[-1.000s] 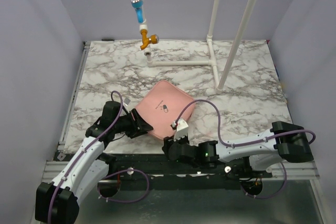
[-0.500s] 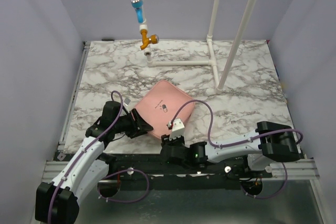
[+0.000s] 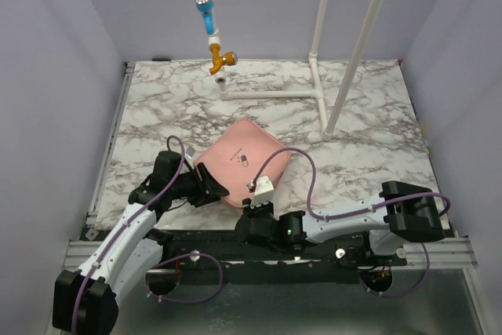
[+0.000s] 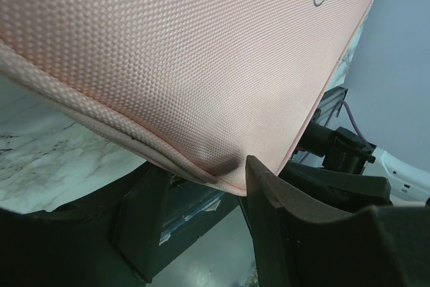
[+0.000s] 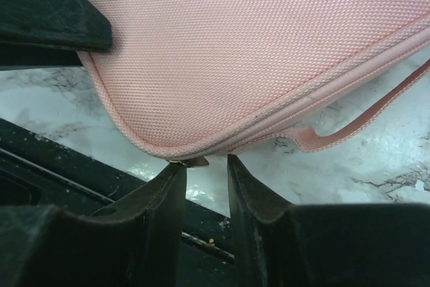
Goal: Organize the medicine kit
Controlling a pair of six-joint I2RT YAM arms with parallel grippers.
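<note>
1. Pink medicine kit [image 3: 243, 161]: closed, lid up, flat on the marble desk [image 3: 369, 147]. Turned corner-on, near the front edge, between the 2 arms.
2. Left fingers [image 4: 205, 169]: clamped on the kit's left corner rim, 1 below and 1 pressing the piping into a slight dent.
3. Right fingers [image 5: 205, 163]: low at the near corner, tips a little apart. Small metal zipper tab [image 5: 189, 161] in the gap, against the left tip. Not seen pinched.
4. Step in hand, judged: securing the tab for a run along the zip. Opening or closing, cannot tell.
5. To do it well:
   - Centre the tab between the pads before closing.
   - Pinch the tab alone, not the piping above it, nor the pink strap [image 5: 349, 129] trailing on the desk just beside.
   - Pull low and along the seam, following the rounded corner, not upward.
   - Use the left clamp as counter-hold, so that the kit neither swings nor slides toward the front edge.
6. Likely slip, judged: a thin tab escaping from the very fingertips. Better seated deeper first.
7. Markings: small dark pill logo [image 3: 245, 161] on the lid, only its lower end in the left wrist view. Faint lettering beside it, too small to read. No brand legible anywhere.
8. Further out: white pipe frame [image 3: 314, 92] at the far side of the desk, well apart from the kit.
</note>
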